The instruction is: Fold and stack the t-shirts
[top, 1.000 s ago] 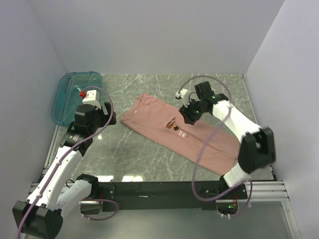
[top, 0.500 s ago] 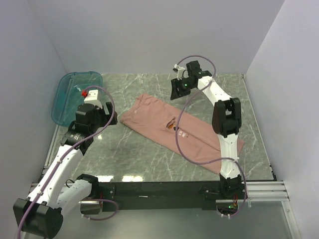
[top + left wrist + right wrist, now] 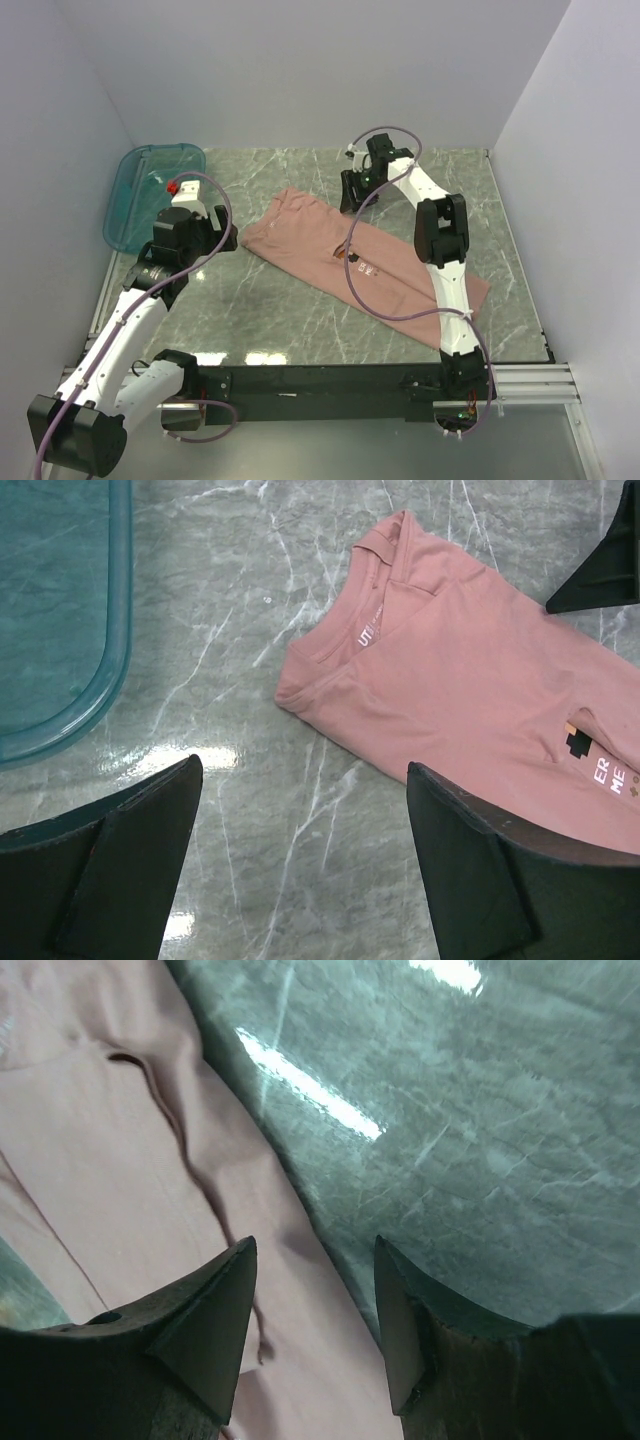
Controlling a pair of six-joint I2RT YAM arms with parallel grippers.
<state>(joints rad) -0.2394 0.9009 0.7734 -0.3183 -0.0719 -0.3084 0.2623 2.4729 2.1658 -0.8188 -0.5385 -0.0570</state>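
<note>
Pink t-shirt (image 3: 345, 262) lying as a long, lengthwise-folded strip on the tabletop (image 3: 300, 330), not yet folded down into a compact stack. The left gripper (image 3: 226, 240) hovers with its jaws spread wide and nothing between them; the collar end of the shirt lies just ahead of it and to its right, with a teal bin (image 3: 150, 190) off to its left. The right gripper (image 3: 350, 192) hangs low over the shirt's far long edge, jaws parted and empty, with cloth directly beneath one finger and bare stone beneath the other. Likely hazards from here: jaws that straddle the hem may catch only the top layer, so a lift would peel the layers apart and undo the fold. A pull by one gripper alone would probably drag the whole strip across the smooth stone. The right arm's cable (image 3: 386, 129) loops down across the shirt and could snag it.
</note>
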